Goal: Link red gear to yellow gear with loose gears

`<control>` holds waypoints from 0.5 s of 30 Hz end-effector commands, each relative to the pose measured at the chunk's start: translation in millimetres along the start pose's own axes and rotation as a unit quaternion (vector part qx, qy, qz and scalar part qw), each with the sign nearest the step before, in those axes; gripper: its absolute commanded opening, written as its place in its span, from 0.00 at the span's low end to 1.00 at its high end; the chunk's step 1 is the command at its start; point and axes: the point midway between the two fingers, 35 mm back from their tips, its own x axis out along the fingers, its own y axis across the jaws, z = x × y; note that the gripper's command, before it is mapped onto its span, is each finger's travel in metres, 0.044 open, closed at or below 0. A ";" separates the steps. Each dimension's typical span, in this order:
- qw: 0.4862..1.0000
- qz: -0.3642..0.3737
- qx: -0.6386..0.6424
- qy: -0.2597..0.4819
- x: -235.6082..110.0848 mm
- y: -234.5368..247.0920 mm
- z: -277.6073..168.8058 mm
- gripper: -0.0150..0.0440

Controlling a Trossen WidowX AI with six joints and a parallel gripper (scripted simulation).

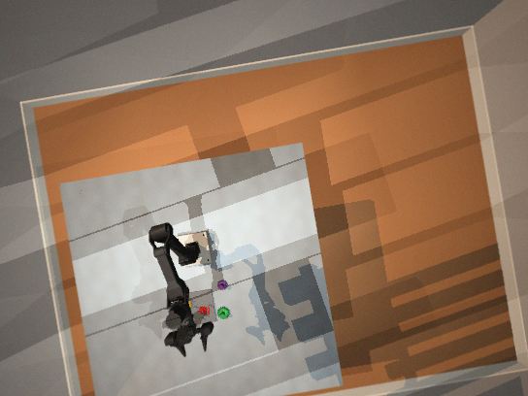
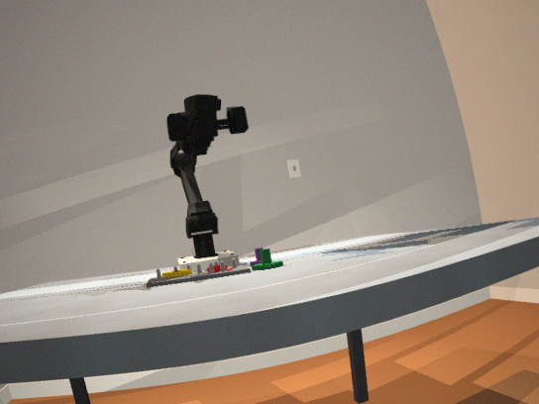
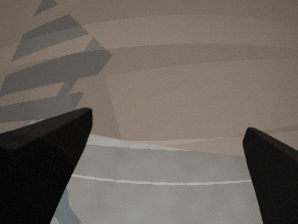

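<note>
The grey board (image 1: 208,295) (image 2: 165,283) lies on the table with short pegs. The red gear (image 1: 203,309) (image 2: 216,268) and the yellow gear (image 1: 189,304) (image 2: 176,273) are on it; the arm covers most of the yellow gear in the top view. A green gear (image 1: 223,313) (image 2: 267,262) stands on the table just beside the board. A smaller purple gear (image 1: 222,284) (image 2: 258,254) stands nearer the arm's base, partly behind the green one in the exterior view. My gripper (image 1: 194,353) (image 2: 207,123) (image 3: 172,127) is open and empty, high above the table, past the board's far side from the base.
The arm's pale base plate (image 1: 203,238) (image 2: 229,256) is behind the board. Bare pegs stand up from the board, one at its left end (image 2: 159,272) in the exterior view. The wrist view shows the table's edge and a wall, with no gear.
</note>
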 end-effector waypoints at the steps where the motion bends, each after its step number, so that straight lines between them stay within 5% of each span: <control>1: 1.000 0.001 0.007 0.006 0.9 0.9 -2.4 0.98; 7: 0.954 -0.004 0.223 0.200 15.2 32.3 -80.7 1.00; 15: 0.790 -0.149 0.419 0.421 -18.6 66.1 -175.9 1.00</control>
